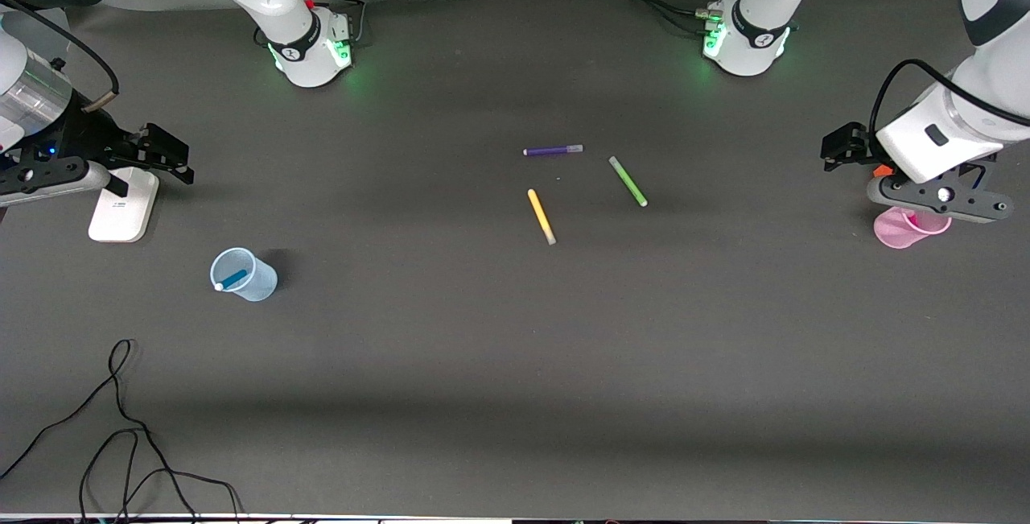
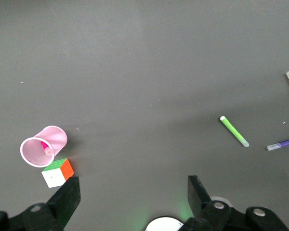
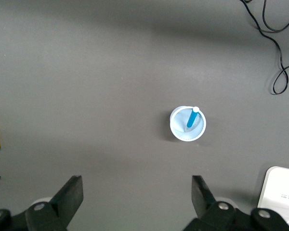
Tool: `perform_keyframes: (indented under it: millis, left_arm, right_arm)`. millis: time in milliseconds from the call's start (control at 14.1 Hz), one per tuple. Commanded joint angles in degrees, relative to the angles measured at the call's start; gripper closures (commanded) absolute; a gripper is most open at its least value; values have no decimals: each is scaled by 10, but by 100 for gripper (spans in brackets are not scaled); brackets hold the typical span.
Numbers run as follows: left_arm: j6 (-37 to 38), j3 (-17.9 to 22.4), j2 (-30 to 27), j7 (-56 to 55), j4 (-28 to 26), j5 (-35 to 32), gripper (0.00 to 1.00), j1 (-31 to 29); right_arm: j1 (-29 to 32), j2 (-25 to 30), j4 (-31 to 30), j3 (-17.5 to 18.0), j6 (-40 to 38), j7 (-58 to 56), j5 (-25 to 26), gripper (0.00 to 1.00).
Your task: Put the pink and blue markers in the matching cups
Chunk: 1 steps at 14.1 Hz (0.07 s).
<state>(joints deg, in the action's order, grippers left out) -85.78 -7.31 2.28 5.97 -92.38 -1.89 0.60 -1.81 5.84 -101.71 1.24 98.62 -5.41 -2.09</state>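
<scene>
A pale blue cup (image 1: pixel 243 274) stands toward the right arm's end of the table with the blue marker (image 1: pixel 234 278) leaning inside it; the right wrist view shows the cup (image 3: pixel 188 124) and the marker (image 3: pixel 192 118) too. A pale pink cup (image 2: pixel 43 145) holds the pink marker (image 2: pixel 45 146). In the front view the pink cup (image 1: pixel 905 230) is partly hidden under my left arm's hand. My left gripper (image 1: pixel 838 150) (image 2: pixel 133 192) is open and empty above the table beside the pink cup. My right gripper (image 1: pixel 171 156) (image 3: pixel 137 192) is open and empty.
A purple marker (image 1: pixel 553 150), a yellow marker (image 1: pixel 541 216) and a green marker (image 1: pixel 628 181) lie mid-table. A small multicoloured cube (image 2: pixel 58 172) sits beside the pink cup. A white device (image 1: pixel 122 206) lies under the right gripper. A black cable (image 1: pixel 121 443) lies near the front camera.
</scene>
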Motion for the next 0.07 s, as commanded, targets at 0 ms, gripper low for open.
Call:
perform_keyframes:
  millis: [0]
  left_arm:
    - [16,0,7,10,19,-3,1,-1]
  right_arm:
    - [7,-7,10,4,-5,4,-2,0]
